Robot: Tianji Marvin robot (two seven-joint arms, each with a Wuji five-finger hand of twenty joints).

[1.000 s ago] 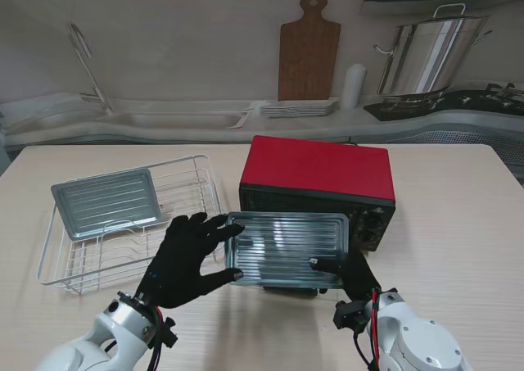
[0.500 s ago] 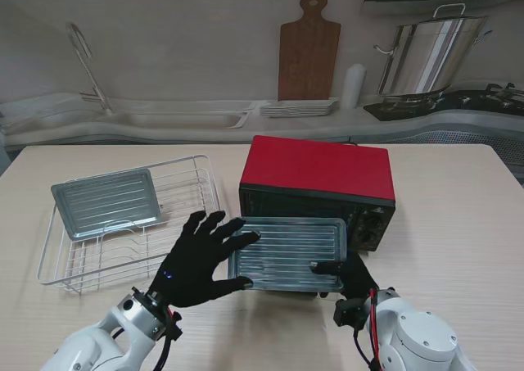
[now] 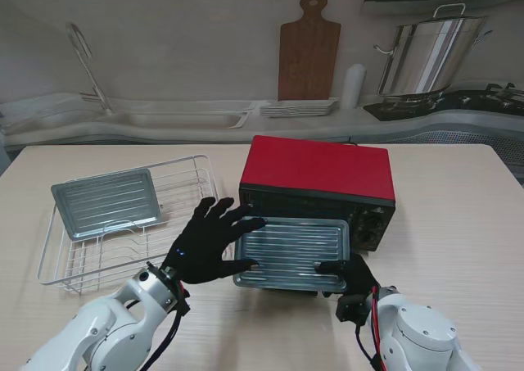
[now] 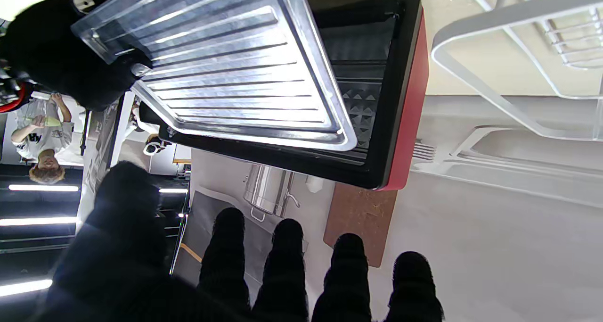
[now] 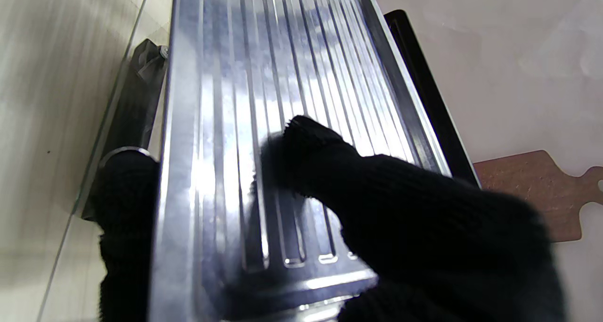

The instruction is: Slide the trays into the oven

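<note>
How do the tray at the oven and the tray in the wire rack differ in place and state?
The tray at the oven is gripped by the right robot hand and sits at the red oven's open front; the tray in the wire rack lies untouched, resting tilted on the rack, to the left. Both are ribbed, shiny metal rectangles.
</note>
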